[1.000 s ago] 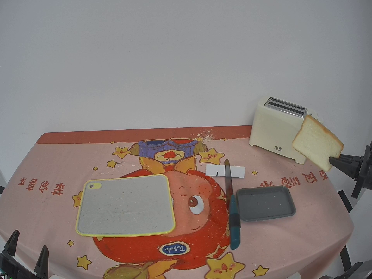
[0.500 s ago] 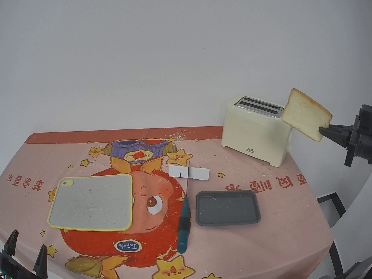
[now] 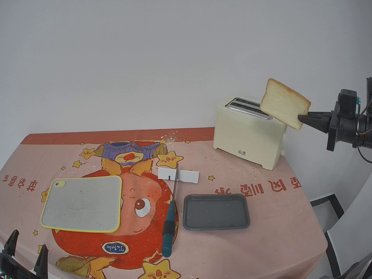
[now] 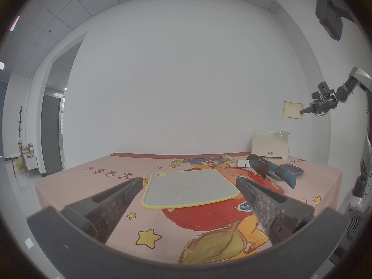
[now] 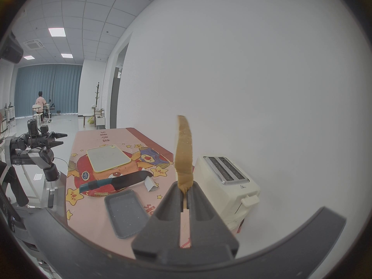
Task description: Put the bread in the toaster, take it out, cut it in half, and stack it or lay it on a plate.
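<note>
A slice of white bread (image 3: 285,103) hangs in the air just above the right end of the cream toaster (image 3: 248,137), tilted. My right gripper (image 3: 301,117) is shut on its lower right corner; the right wrist view shows the bread (image 5: 183,154) edge-on between the closed fingers (image 5: 185,197), with the toaster's two slots (image 5: 224,168) to the right of it. The toaster stands at the table's back right. My left gripper (image 4: 190,198) is open and holds nothing, low at the table's front left corner (image 3: 25,248). A dark grey plate (image 3: 216,211) lies in front of the toaster.
A knife with a teal handle (image 3: 169,229) lies beside the plate, its blade resting on a small white holder (image 3: 178,174). A grey cutting board with a yellow rim (image 3: 82,204) lies at the left. Crumbs dot the cloth near the toaster. The table edge drops off right of the plate.
The right gripper has lifted the bread from beside the toaster's right side up to above its top. The head camera has turned, so the whole scene shifted left.
</note>
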Controlling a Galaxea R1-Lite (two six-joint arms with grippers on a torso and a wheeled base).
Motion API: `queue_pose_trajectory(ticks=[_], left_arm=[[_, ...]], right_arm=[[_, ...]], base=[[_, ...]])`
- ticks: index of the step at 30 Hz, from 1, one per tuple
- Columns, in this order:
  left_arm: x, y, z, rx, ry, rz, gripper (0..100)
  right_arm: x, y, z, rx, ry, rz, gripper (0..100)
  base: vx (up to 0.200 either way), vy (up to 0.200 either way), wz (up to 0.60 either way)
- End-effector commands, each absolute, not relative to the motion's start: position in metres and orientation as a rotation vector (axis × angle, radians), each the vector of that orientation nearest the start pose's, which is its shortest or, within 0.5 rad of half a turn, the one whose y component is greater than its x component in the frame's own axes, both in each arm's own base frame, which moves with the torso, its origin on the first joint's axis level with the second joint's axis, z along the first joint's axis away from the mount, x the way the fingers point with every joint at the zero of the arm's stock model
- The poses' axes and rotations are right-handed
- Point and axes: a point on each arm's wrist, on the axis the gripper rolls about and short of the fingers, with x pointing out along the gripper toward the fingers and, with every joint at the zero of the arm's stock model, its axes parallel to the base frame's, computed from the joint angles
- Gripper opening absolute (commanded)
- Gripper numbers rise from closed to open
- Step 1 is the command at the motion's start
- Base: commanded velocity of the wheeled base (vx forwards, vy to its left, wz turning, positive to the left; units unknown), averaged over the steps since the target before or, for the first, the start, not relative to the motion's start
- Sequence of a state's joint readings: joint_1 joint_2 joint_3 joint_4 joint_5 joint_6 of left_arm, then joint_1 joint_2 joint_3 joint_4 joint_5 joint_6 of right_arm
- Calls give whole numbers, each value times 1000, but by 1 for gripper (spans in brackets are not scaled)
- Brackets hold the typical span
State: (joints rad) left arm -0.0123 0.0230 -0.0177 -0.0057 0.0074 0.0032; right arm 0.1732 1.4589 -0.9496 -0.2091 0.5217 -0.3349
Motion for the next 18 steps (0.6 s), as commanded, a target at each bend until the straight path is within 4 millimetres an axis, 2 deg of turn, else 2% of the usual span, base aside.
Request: queue_pose_trajectory(ticks=[1,3,9,12,18], left_arm=[[-21,0,77,3,18,-3,100],[-21,0,77,3,18,-6,100],[-21,0,77,0,18,-5,100],[-21,0,77,2,18,-2,100],[-21,0,77,2,18,-2,100]], right_arm=[[274,61,247,-268,195,739,0],[282,62,251,-270,182,736,0],[294,59,258,-267,218,723,0],[306,57,256,-290,223,717,0],[321,48,253,-326,219,696,0]], base=[[0,0,0],[0,0,0],[0,200,0],[0,200,0],[0,0,0]])
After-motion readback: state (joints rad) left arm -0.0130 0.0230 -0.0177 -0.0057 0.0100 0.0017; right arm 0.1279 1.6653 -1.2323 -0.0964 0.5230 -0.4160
